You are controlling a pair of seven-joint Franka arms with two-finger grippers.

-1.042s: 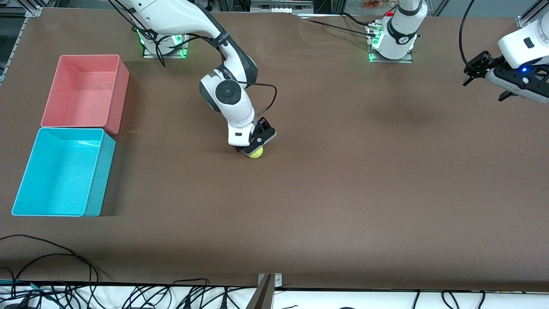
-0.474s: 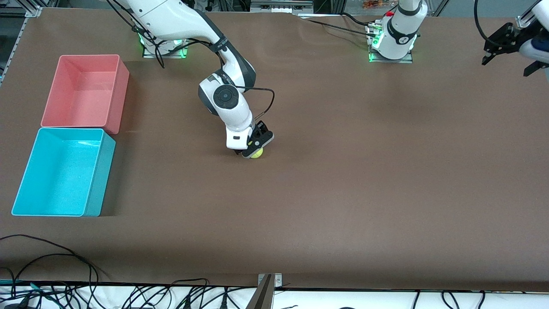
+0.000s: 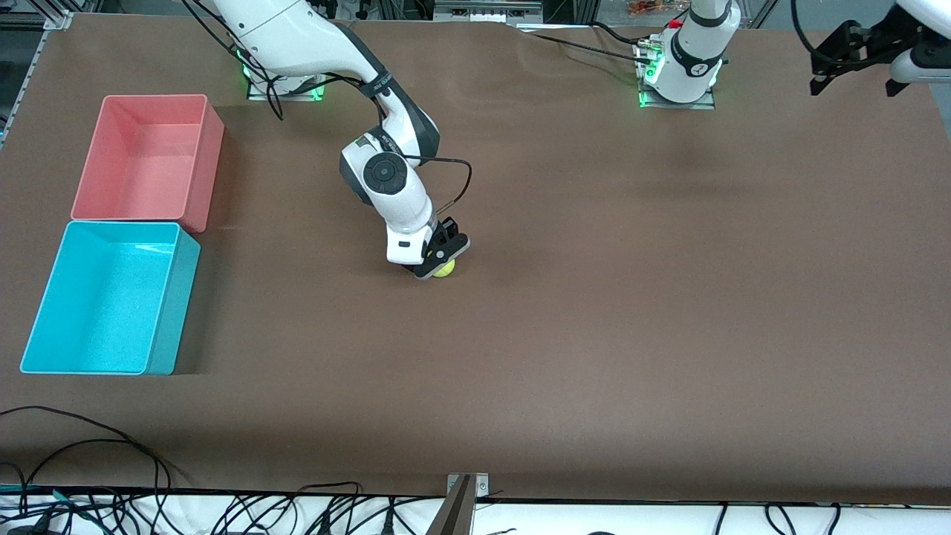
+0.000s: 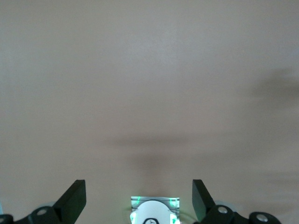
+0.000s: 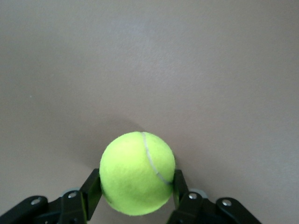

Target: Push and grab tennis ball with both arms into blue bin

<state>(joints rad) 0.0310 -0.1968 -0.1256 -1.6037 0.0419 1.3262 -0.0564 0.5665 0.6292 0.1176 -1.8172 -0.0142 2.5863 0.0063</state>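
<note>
Two black fingers of the right gripper clamp the fuzzy round tennis ball; left gripper waits, spread apart.

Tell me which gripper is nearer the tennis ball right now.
Right. The right gripper is shut on the tennis ball mid-table, a finger on each side. The left gripper is open, up over the table edge at the left arm's end, well away from the ball.

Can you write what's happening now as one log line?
right gripper: shut on tennis ball, mid-table | left gripper: open, waiting | blue bin: no ball
</note>
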